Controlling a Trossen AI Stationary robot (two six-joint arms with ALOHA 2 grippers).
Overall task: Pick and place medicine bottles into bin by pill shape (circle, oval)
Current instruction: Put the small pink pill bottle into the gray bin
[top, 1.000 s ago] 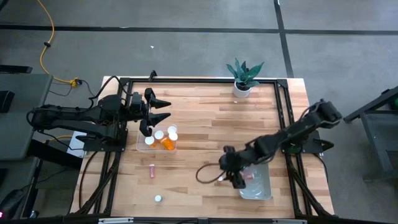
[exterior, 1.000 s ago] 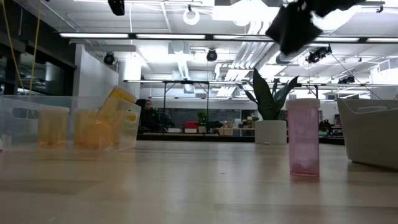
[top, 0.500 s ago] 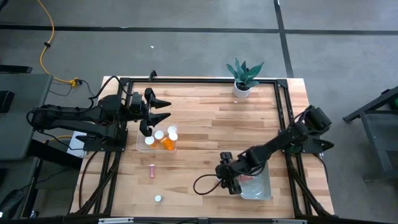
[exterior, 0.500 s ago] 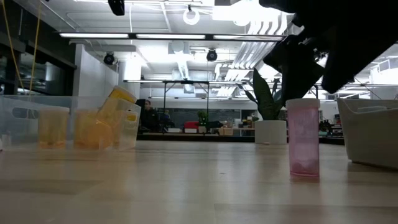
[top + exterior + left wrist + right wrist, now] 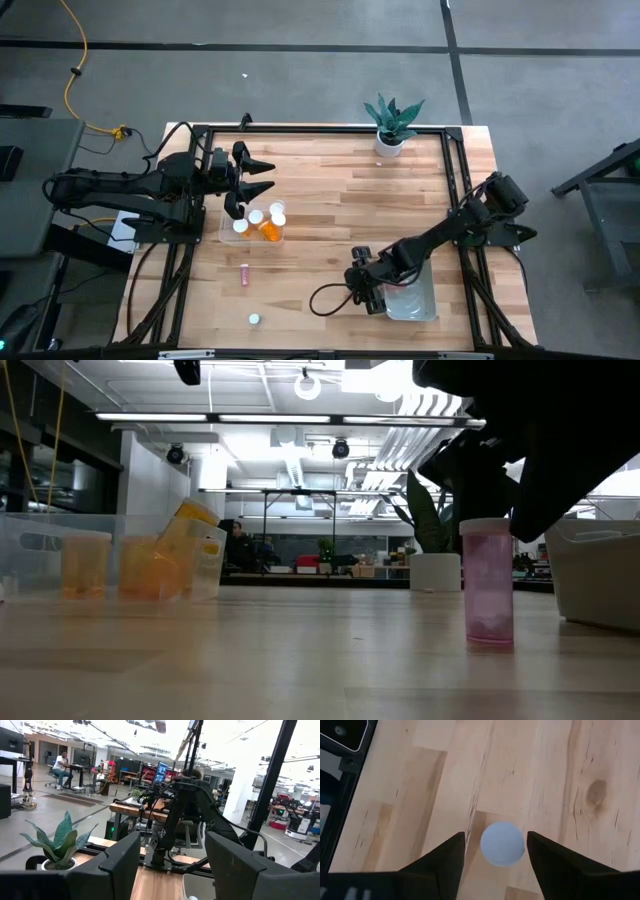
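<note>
A pink medicine bottle [image 5: 487, 582] with a white cap [image 5: 502, 844] stands upright on the table beside the right bin [image 5: 415, 300]. My right gripper [image 5: 365, 292] is open and slants down over it, with one finger on either side of the cap and a gap showing on both sides. A second pink bottle [image 5: 244, 275] lies on the table at the near left. Several orange bottles [image 5: 268, 226] sit in the left bin [image 5: 232, 238]. My left gripper [image 5: 262, 176] waits open, raised by that bin's far side.
A potted plant [image 5: 390, 128] stands at the far edge. A small white cap [image 5: 254, 319] lies near the front edge. A black cable [image 5: 325, 292] loops on the wood beside my right gripper. Bare wood lies between the two bins.
My right gripper has come down and toward the table's near edge. In the low view its dark fingers have dropped from well above the pink bottle to around the bottle's top. The bottle has not moved.
</note>
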